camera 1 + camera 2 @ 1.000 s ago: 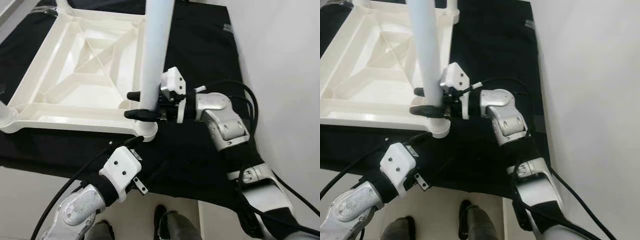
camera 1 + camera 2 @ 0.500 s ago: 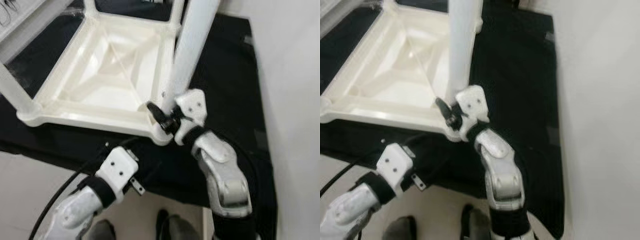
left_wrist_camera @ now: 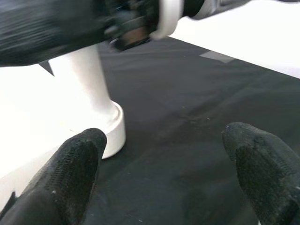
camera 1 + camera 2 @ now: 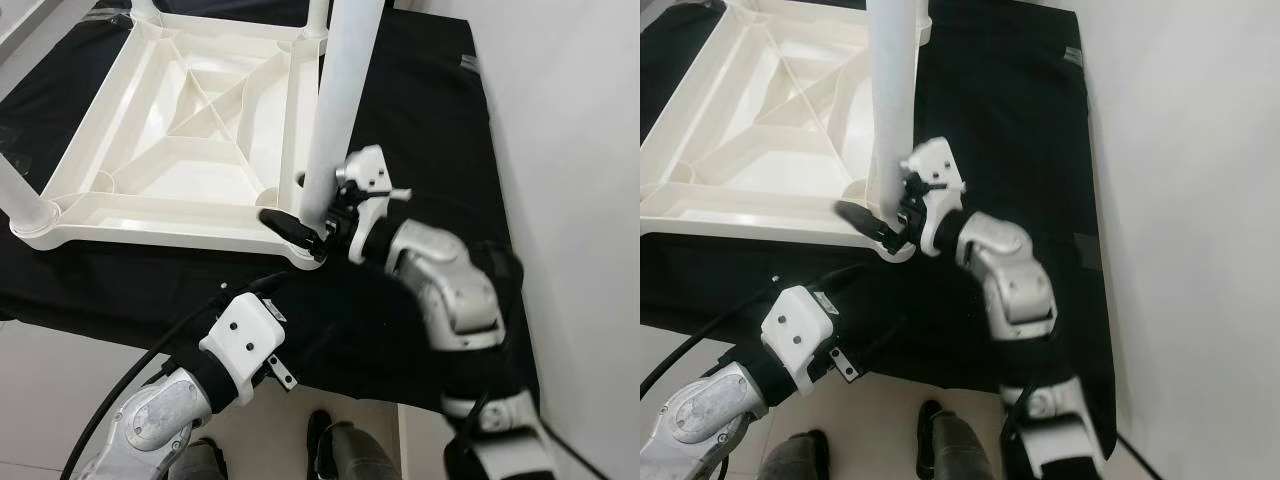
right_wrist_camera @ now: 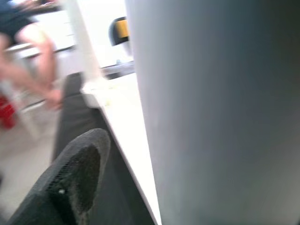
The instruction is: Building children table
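A white plastic children's table [image 4: 160, 215] lies upside down on a black cloth [image 4: 420, 110]. A white table leg [image 4: 335, 110] stands upright in its near right corner socket [image 4: 305, 250]. My right gripper [image 4: 305, 215] is open around the base of that leg; one black finger [image 4: 283, 223] crosses in front of it and the other is hidden behind. In the right wrist view the leg [image 5: 225, 108] looms close beside one finger [image 5: 70, 183]. My left gripper [image 3: 164, 159] is open and holds nothing, low over the cloth, facing the socket [image 3: 110, 133].
Another leg [image 4: 18, 190] stands in the near left corner, and two more rise at the far corners. A white wall [image 4: 580, 150] runs along the right. The cloth's front edge gives way to pale floor, where dark shoes [image 4: 335, 445] show. A blurred person [image 5: 28, 37] is far off.
The camera swung and came back. My right forearm has turned a little round the leg's base from a sideways reach towards one from nearer me. The left arm has stayed put.
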Motion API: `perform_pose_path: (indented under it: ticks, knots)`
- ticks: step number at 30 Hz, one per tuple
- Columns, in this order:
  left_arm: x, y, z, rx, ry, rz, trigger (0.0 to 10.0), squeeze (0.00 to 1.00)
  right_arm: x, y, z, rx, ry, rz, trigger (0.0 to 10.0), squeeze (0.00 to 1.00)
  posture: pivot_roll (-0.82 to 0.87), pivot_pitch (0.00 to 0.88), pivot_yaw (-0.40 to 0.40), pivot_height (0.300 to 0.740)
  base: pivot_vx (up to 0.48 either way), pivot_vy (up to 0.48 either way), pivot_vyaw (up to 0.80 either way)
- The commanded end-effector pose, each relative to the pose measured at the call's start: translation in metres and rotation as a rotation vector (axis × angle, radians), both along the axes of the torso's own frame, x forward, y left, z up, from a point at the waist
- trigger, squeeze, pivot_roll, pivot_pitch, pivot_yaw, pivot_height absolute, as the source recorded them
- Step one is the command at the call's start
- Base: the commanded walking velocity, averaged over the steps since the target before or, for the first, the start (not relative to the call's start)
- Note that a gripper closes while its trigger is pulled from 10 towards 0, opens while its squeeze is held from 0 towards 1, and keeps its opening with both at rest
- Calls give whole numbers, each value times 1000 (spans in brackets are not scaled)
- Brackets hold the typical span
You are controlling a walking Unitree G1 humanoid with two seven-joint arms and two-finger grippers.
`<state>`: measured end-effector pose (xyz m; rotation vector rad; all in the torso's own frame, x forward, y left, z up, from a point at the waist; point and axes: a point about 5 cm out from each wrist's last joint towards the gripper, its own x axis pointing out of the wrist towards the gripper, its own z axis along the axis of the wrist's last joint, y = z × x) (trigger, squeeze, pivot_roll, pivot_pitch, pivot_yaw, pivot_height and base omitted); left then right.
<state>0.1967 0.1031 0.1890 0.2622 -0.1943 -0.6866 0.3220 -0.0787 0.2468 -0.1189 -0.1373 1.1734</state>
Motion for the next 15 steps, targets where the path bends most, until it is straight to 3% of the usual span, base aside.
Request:
perform_pose_path:
  ticks: [1, 9, 10, 14, 15]
  knots:
    - [-1, -2, -5, 1, 23, -3, 10000, 0, -5, 0, -11, -33, 15, 137, 10000, 0, 130, 253, -149, 740, 0, 0, 0]
    - [-1, 1, -4, 6, 16, 12, 10000, 0, 21, -7, -5, -57, -9, 213, 10000, 0, 151, 251, -148, 740, 0, 0, 0]
    - [-1, 2, -3, 9, 15, 15, 10000, 0, 23, -6, -4, -50, -5, 234, 4706, 0, 151, 251, -148, 740, 0, 0, 0]
    - [0, 3, -3, 12, 13, 19, 10000, 0, 26, -6, -4, -30, 17, 295, 4706, 0, 160, 253, -148, 740, 0, 0, 0]
    - [0, 5, -3, 15, 11, 25, 10000, 0, 29, -7, -6, -29, 27, 323, 0, 0, 169, 255, -147, 740, 0, 0, 0]
